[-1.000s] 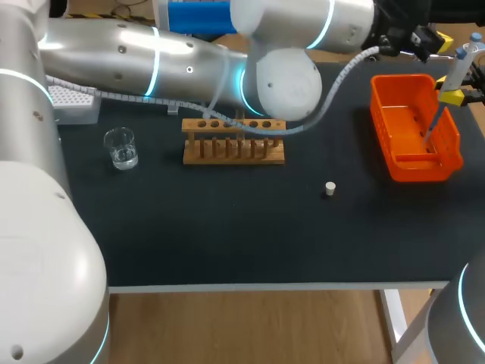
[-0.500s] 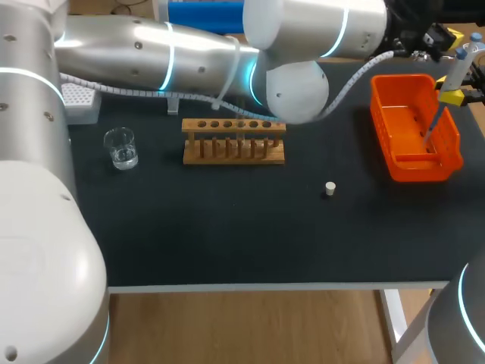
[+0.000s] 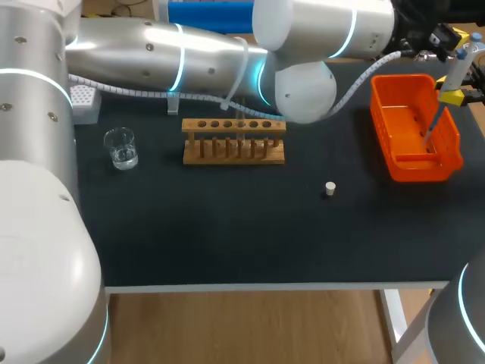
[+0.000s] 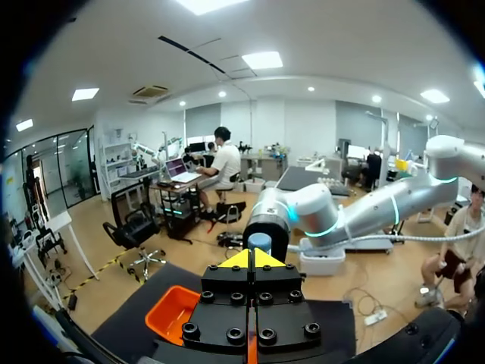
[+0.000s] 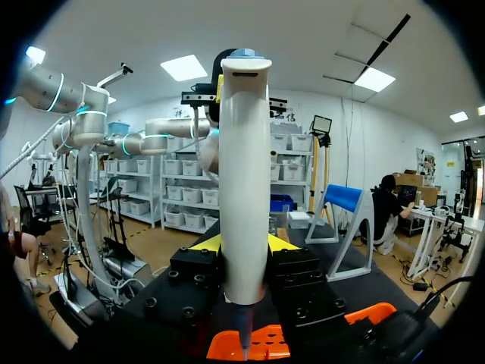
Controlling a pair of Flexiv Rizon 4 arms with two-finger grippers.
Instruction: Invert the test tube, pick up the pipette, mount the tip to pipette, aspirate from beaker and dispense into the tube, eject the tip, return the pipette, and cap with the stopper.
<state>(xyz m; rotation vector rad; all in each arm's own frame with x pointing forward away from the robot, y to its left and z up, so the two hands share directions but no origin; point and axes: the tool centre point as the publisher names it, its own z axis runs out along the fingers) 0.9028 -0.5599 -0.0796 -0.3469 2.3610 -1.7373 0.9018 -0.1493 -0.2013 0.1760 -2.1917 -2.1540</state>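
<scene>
My right gripper is shut on the white pipette and holds it upright. The pipette's thin tip hangs down inside the orange bin. My left arm reaches across the back of the table. Its gripper is shut and empty, close by the pipette's blue top. The small white stopper lies on the black table. A glass beaker with a little liquid stands at the left. A faint clear test tube stands in the wooden rack.
A white tip box sits at the back left, partly behind my left arm. The left arm's elbow hangs over the table just behind the rack. The orange bin lies under the right gripper.
My left arm has swung further right, bringing its shut gripper closer to the pipette's top. The right gripper and pipette have stayed where they were.
</scene>
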